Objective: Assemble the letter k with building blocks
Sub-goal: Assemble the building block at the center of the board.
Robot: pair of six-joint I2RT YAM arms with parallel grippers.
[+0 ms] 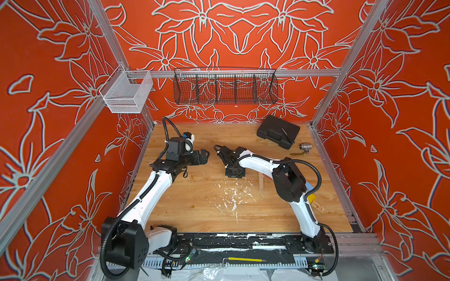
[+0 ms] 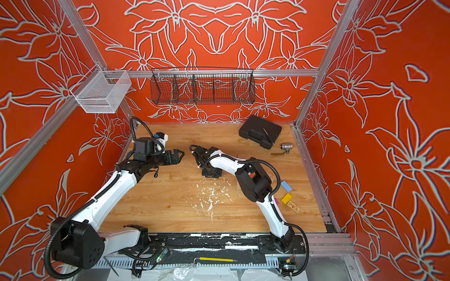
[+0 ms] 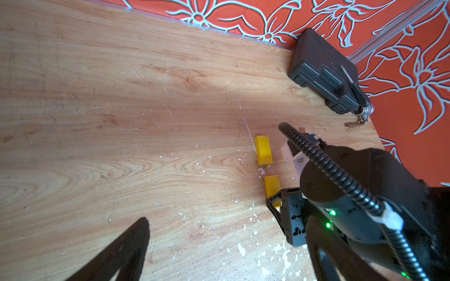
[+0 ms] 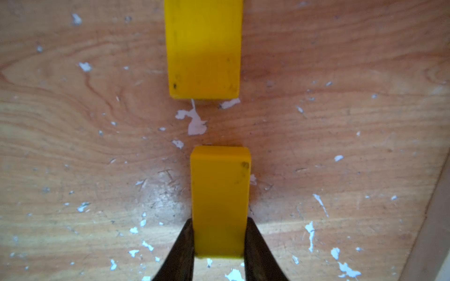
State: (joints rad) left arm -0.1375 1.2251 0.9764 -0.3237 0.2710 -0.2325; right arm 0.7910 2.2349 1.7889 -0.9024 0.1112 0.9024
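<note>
The held yellow block (image 4: 220, 202), clamped at its rear end in your right gripper (image 4: 220, 222), points its long axis straight at the laid yellow block (image 4: 203, 48), end facing end, a bare gap between, slightly offset sideways. Whether it touches the table (image 4: 97, 146) is unclear. Your left gripper (image 1: 206, 155) hangs wide open, well apart from the laid yellow block; the black case (image 3: 323, 73) lies beyond it.

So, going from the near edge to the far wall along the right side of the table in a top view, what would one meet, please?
printed wooden block → loose yellow block → light blue block → silver metal fitting → black case
</note>
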